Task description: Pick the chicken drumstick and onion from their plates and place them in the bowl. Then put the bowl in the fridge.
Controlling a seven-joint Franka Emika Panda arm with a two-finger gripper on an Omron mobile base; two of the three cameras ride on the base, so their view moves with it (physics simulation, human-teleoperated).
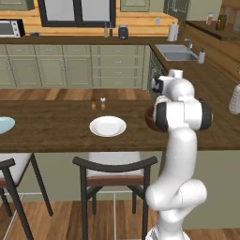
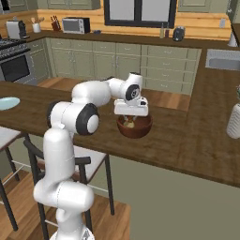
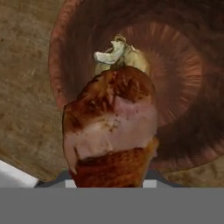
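Observation:
My gripper [image 2: 131, 115] hangs just over the dark reddish-brown bowl [image 2: 136, 130] on the wooden counter and is shut on the chicken drumstick [image 3: 111, 127]. In the hand view the drumstick looms large and hides the fingertips. Behind it the pale onion [image 3: 124, 57] lies inside the bowl [image 3: 183, 87]. In the left base view the bowl [image 1: 149, 120] is mostly hidden by my arm. The white plate [image 1: 108, 126] sits bare at the counter's middle. The light blue plate [image 1: 4, 124] lies at the far left edge. The fridge is out of view.
Two small shakers [image 1: 98, 102] stand behind the white plate. Bar stools [image 1: 115, 165] line the counter's near side. A white textured bottle [image 2: 233, 121] stands on the counter to the right. A sink [image 1: 176, 52] is set in the far side counter.

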